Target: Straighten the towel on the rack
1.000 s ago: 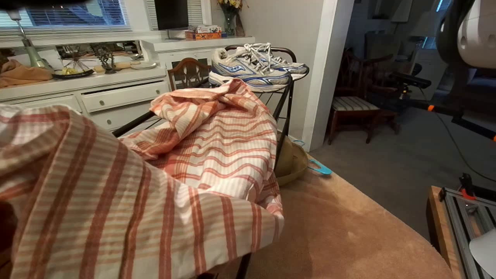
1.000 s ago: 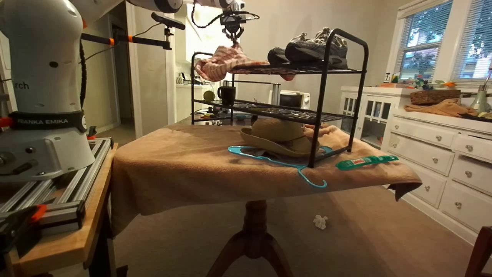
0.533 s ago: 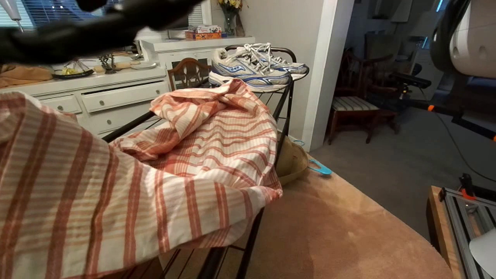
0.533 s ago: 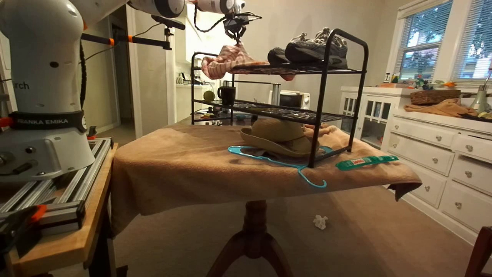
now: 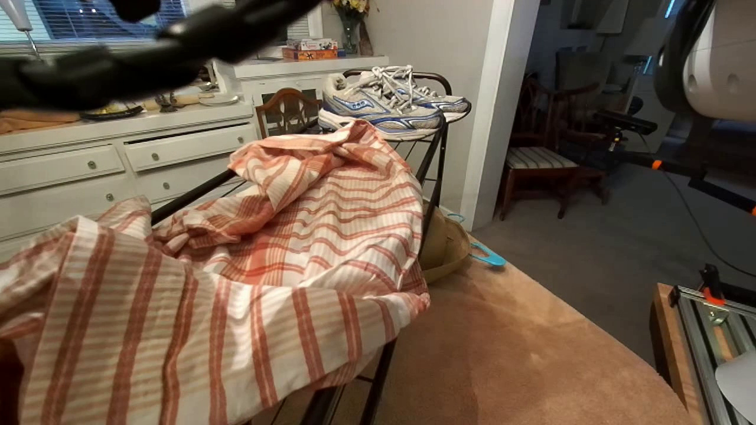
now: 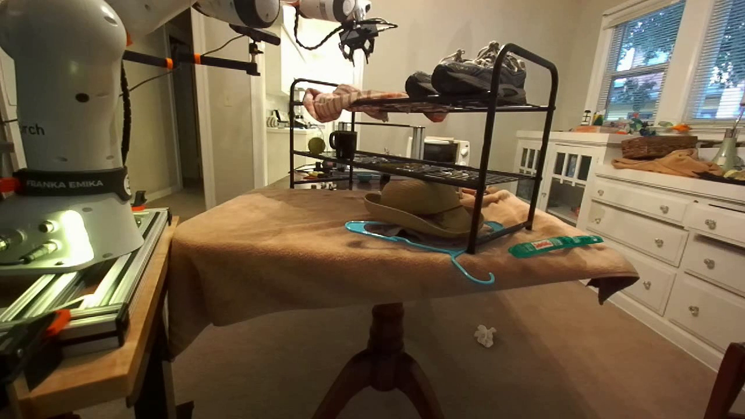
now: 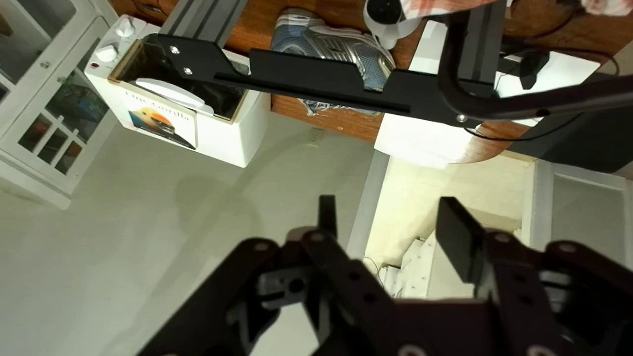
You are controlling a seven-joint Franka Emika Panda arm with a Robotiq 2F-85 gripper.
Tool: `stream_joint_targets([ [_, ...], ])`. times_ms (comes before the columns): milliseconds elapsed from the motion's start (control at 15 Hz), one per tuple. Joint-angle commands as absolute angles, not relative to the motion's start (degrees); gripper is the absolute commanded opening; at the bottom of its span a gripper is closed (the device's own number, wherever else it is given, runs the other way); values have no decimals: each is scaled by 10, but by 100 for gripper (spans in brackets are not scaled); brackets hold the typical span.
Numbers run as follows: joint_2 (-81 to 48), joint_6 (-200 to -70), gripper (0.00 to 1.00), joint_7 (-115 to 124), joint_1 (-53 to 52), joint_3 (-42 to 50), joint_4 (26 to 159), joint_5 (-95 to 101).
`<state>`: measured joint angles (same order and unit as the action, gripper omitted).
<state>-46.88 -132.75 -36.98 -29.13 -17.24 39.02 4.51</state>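
Observation:
The towel (image 5: 331,212), white with red stripes, lies rumpled over the top of the black rack (image 6: 486,151). Its near part spills past the rack's end in folds, and a bunched end of the towel (image 6: 326,105) hangs off the same end in an exterior view. Above that end my gripper (image 6: 359,57) hovers, apart from the cloth. In the wrist view the gripper (image 7: 383,217) is open, nothing between its fingers. Only a strip of the towel (image 7: 440,5) shows there at the top edge, near the rack's dark curved rail (image 7: 554,104).
Grey-blue shoes (image 5: 384,112) occupy the rack's far top end. A black mug (image 6: 344,144) stands on the middle shelf. Below are a hat (image 6: 419,203) and a blue hanger (image 6: 430,247), with a green packet (image 6: 556,245) beside the rack. A dark cable (image 5: 118,74) crosses an exterior view.
The gripper has opened and let go of the towel. The raised peak of cloth has dropped onto the rack. Before that, the arm shifted slightly, carrying the towel with it.

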Motion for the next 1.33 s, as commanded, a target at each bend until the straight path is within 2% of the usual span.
stream_joint_targets([
  [0, -468, -1287, 88, -316, -313, -124, 378, 86],
  [67, -468, -1287, 96, -297, -320, -104, 376, 106],
  [200, -462, -1247, 100, -261, -335, -67, 376, 140],
  [600, -471, -1164, 100, -128, -375, 5, 348, 189],
  [667, -396, -1134, 100, -141, -345, 0, 398, 172],
  [1267, -250, -989, 100, -149, -270, 26, 436, 162],
])
